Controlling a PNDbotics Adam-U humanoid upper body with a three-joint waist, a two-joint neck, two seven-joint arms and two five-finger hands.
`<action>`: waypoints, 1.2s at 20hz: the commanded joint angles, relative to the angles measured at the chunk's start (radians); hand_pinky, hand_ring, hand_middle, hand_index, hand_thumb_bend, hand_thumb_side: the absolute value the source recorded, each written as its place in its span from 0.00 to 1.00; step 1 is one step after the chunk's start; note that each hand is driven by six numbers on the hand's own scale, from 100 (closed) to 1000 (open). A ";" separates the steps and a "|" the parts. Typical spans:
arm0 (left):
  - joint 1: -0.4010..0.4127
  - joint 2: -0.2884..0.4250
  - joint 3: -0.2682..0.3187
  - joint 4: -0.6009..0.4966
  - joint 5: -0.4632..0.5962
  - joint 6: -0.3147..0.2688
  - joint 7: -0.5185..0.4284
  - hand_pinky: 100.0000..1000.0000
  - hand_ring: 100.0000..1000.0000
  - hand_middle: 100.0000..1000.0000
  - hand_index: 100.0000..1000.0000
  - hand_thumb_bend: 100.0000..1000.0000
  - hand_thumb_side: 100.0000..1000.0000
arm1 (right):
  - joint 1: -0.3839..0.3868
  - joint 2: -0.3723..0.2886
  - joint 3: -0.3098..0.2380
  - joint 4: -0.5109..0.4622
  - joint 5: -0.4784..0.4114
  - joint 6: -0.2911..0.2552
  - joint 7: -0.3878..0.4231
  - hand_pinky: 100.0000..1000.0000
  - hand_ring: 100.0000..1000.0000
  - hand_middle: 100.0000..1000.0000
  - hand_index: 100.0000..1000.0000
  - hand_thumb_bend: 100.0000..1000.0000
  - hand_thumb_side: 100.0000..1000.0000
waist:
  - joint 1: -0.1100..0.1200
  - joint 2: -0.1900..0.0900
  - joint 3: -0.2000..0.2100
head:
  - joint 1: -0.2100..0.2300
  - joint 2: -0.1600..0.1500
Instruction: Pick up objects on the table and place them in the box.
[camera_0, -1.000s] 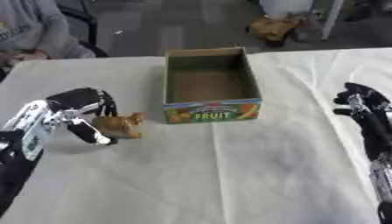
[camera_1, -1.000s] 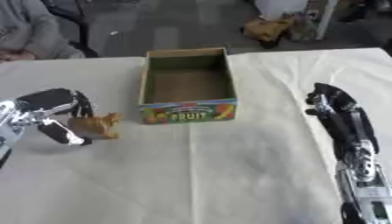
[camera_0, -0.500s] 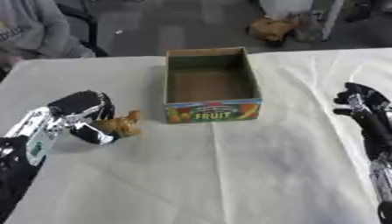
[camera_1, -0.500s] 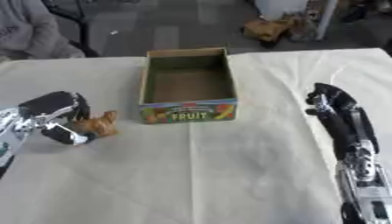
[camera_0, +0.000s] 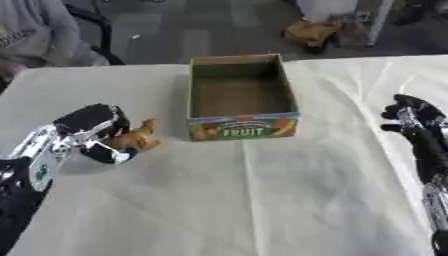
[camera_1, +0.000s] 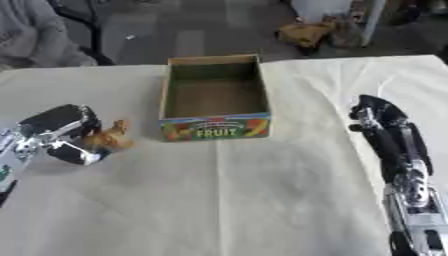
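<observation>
orange toy (camera_0: 136, 138) sits at my left hand (camera_0: 90, 134), whose fingers curl around it; box (camera_0: 242, 95) lies to its right; right hand (camera_0: 411, 114) rests far, fingers relaxed.

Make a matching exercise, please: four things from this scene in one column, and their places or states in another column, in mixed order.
Things:
1. box
2. brown toy
3. left hand
4. right hand

Places or states:
A. rests idle at the right side of the table
B. curled round a small thing
C. stands open and empty in the middle
D. held at the left, beside the box

Pairs: 1-C, 2-D, 3-B, 4-A
</observation>
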 joint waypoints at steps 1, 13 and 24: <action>-0.010 0.039 0.020 -0.048 0.029 0.008 -0.016 0.05 0.14 0.16 0.30 0.18 0.18 | -0.011 -0.013 -0.002 -0.013 0.005 0.001 -0.005 0.61 0.68 0.58 0.76 0.00 0.49 | 0.000 -0.014 0.000 | -0.001 0.003; -0.100 0.074 0.031 -0.187 0.127 0.017 -0.041 0.07 0.16 0.17 0.32 0.18 0.14 | -0.007 -0.011 0.000 -0.013 0.005 0.003 -0.006 0.61 0.68 0.58 0.76 0.00 0.49 | 0.003 -0.017 -0.003 | -0.006 0.002; -0.294 -0.024 -0.014 -0.043 0.066 0.000 -0.014 0.10 0.18 0.20 0.30 0.26 0.15 | -0.010 0.000 0.011 -0.013 0.004 0.006 0.004 0.61 0.69 0.58 0.76 0.00 0.50 | 0.004 -0.008 -0.027 | 0.008 -0.005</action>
